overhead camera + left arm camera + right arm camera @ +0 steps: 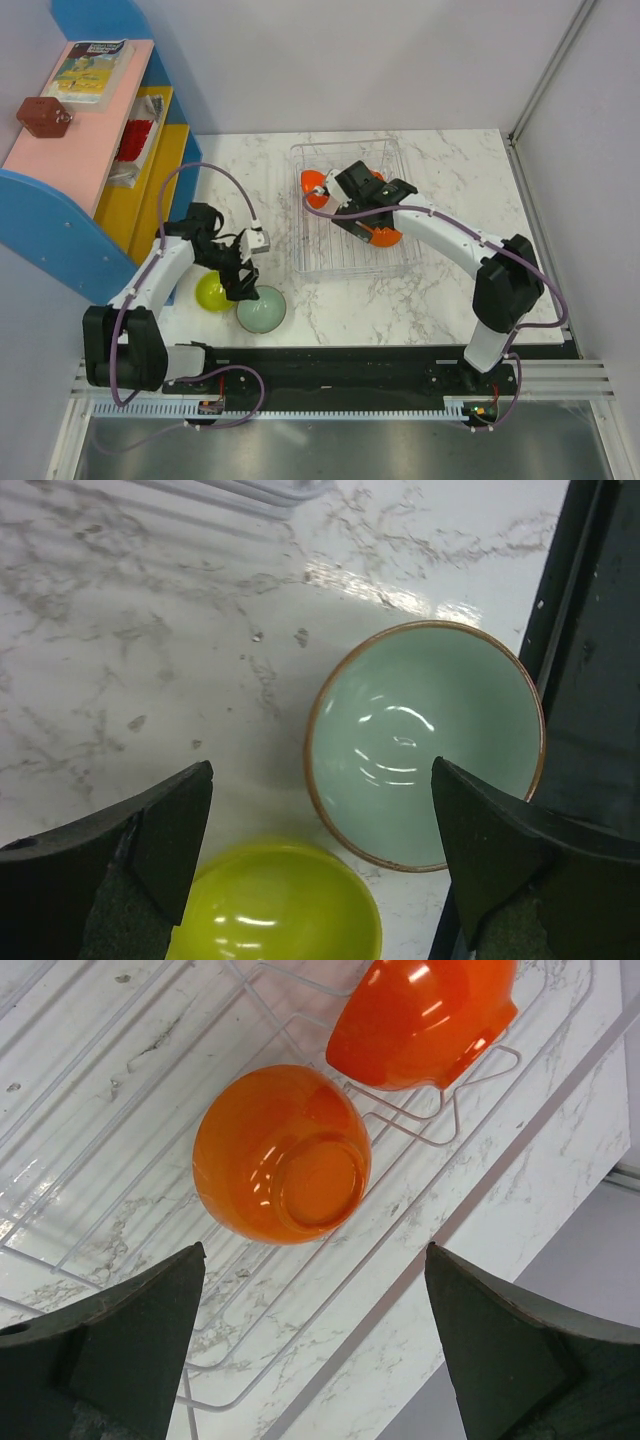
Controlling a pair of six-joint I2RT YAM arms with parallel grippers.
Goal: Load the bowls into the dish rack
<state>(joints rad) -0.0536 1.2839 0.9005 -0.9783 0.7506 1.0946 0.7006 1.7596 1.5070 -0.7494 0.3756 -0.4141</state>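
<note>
The clear dish rack (345,255) stands on the marble table at the back middle. It holds red-orange bowls: one at its left wall (313,183) and one near its front right (385,235). In the right wrist view an upside-down orange bowl (282,1155) and a tilted one (420,1015) lie on the rack's wires (440,1140). My right gripper (352,185) (313,1250) hangs open above them, holding nothing. The lime-yellow bowl (212,290) (280,905) and the pale grey-green bowl (261,308) (425,745) sit side by side on the table at the front left. My left gripper (238,275) (322,770) is open just above them.
A blue-pink-yellow shelf unit (90,150) stands at the far left with a book and a brown object on top. The black base strip (350,365) runs along the near edge, right beside the grey-green bowl. A wall post (545,70) borders the right side.
</note>
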